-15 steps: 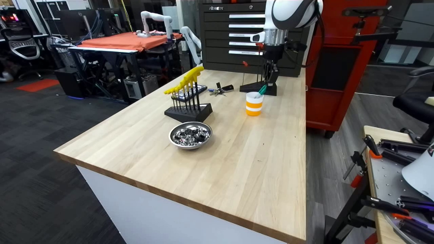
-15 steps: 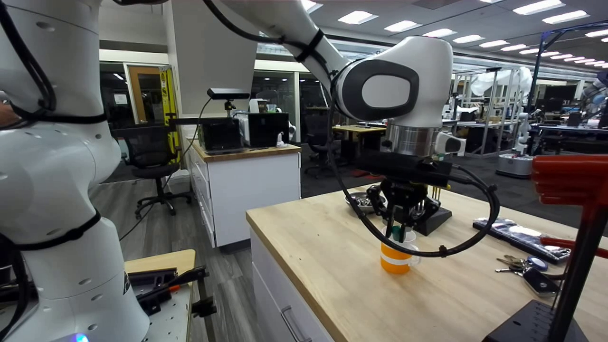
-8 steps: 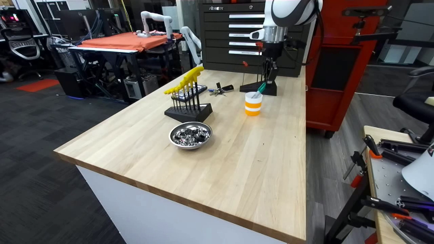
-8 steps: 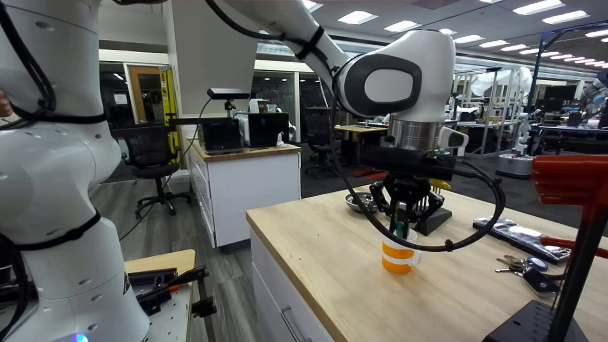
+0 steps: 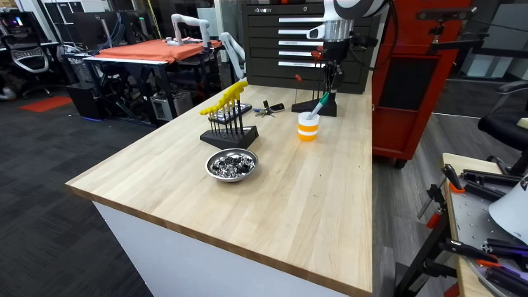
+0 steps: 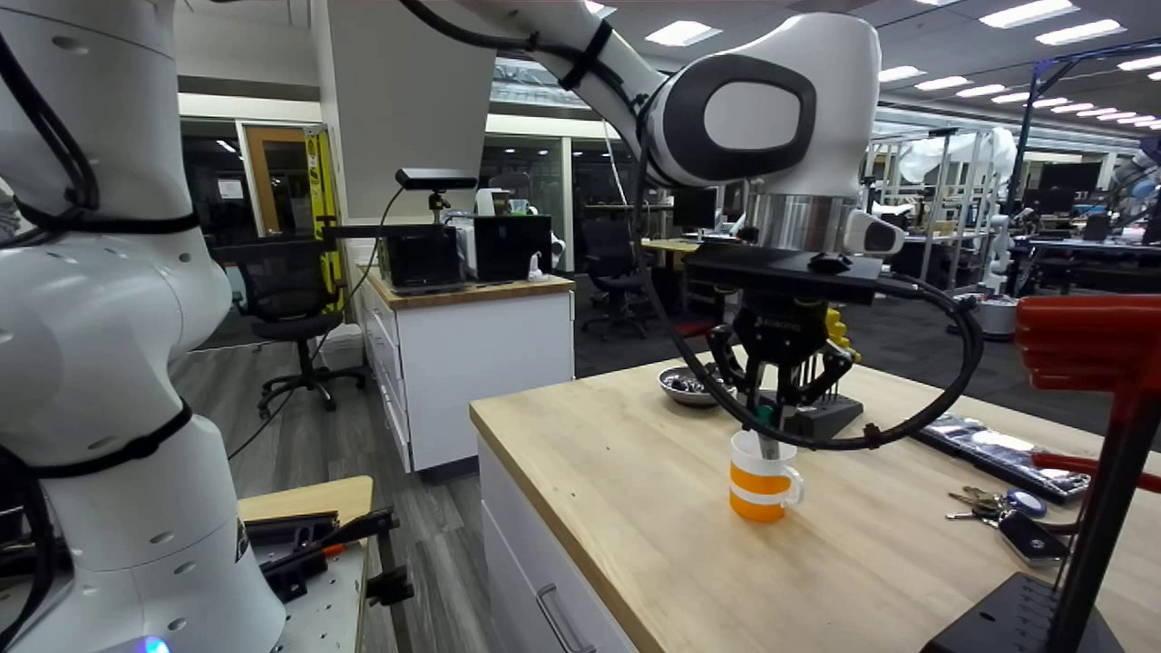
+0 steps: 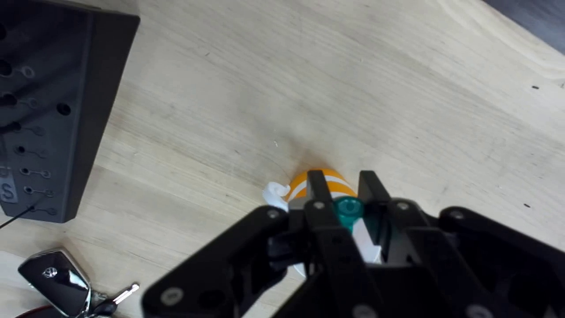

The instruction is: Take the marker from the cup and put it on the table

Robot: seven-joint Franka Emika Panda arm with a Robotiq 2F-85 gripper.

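Exterior views: claw (image 6: 768, 408) has drawn marker (image 5: 319, 106) further out of cup (image 6: 756, 481)

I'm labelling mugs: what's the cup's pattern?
The cup: white top, orange below with one white stripe; clearest in an exterior view.

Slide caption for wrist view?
Gripper holding the marker by its teal end, above the orange cup; key fob lower left.

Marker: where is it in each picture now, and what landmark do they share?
In an exterior view: marker, right of centre, upper half, poking from the orange cup.
In an exterior view: marker, right of centre, lower half, poking from the orange cup.
Wrist view: marker, right of centre, lower half, green end in the gripper.
Shared landmark: orange cup, partly hidden in wrist view.
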